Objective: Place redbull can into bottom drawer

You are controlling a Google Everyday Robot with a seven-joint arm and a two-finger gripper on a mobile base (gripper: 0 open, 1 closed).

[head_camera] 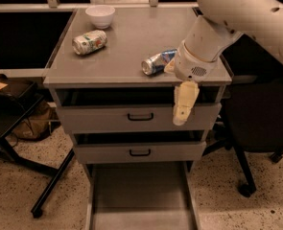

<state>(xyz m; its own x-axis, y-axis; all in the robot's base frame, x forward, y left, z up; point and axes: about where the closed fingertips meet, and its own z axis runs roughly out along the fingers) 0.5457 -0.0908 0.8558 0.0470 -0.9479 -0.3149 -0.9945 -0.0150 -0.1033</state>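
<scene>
Light falls from above, so the cabinet top (131,47) up and left of the gripper (182,121) is the brightest surface, with a dull sheen on the blue can (156,63) just above it and on the bowl (100,16) far up to its left. The gripper, hanging before the top drawer (107,118) near its right end, is pale and evenly lit, while deep shadow fills the gaps beside and below it. Lower still the bottom drawer (141,195) is dim, and the chair (244,166) to its right seems nearly lost in black.
</scene>
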